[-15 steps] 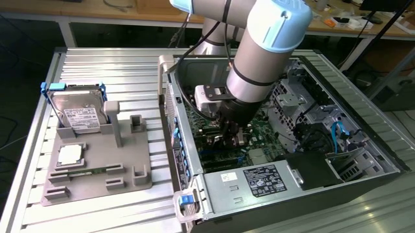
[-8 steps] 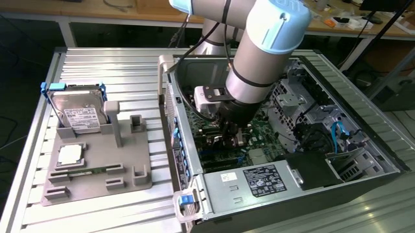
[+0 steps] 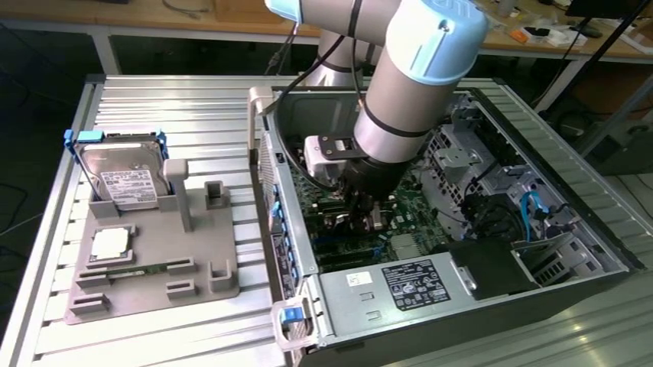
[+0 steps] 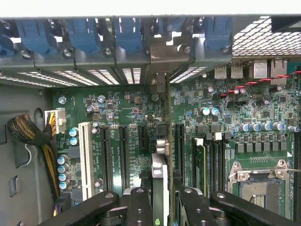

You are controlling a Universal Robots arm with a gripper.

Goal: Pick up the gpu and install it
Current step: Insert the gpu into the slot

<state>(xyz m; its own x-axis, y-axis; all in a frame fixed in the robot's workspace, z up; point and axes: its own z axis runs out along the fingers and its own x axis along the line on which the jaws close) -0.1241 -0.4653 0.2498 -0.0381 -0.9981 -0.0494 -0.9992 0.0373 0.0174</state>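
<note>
Here, in the exterior view, the gripper (image 3: 365, 216) reaches into the open computer case (image 3: 571, 168), above the motherboard (image 3: 408, 248). In the wrist view, its fingers (image 4: 141, 207) are clamped on the gpu (image 4: 160, 181), held edge-on over the slots; stiff, light, fragile, best gripped by its edges. No writing is legible.

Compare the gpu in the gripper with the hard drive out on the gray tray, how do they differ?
The gpu stands on edge inside the computer case, over the green motherboard; the hard drive leans in a holder on the gray tray outside it. The gpu is clamped by the gripper; the hard drive is untouched. The gpu looks thin, the hard drive boxy with a white label.
</note>
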